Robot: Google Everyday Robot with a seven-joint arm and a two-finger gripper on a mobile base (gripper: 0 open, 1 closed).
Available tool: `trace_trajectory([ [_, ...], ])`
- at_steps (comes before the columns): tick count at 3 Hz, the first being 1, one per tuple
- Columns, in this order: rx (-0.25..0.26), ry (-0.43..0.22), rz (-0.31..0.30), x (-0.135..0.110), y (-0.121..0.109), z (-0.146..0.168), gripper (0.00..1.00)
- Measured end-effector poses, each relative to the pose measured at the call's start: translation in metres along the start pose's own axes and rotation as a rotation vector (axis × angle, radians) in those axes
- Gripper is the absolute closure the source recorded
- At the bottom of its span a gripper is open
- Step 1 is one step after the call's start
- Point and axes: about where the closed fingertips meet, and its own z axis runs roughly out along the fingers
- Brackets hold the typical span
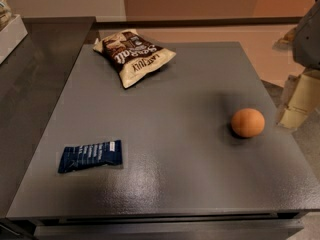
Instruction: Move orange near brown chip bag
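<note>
The orange (pixel 247 122), small, round and orange-tan, rests on the right side of the grey table (pixel 165 134). The brown chip bag (pixel 134 55), crinkled dark brown with a cream-white lower part and dark lettering, lies flat at the table's far left-centre, well apart from the orange. My gripper (pixel 300 98) shows as cream-coloured parts under a grey arm section (pixel 307 34) at the right edge of the view. It is just to the right of the orange and past the table's right edge, and is not touching the orange.
A flat dark blue bar wrapper (pixel 90 155) lies at the table's near left. A darker counter (pixel 35 59) adjoins on the left, with a white box (pixel 10 34) at its far corner. Floor and wall lie beyond the far edge.
</note>
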Motion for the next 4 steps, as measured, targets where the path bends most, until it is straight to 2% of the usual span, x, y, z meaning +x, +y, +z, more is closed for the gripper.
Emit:
trace_trajectory([
  [2, -0.006, -0.020, -0.013, -0.004, -0.001, 0.001, 0.00],
  [4, -0.050, -0.116, -0.048, -0.013, 0.009, 0.020, 0.00],
])
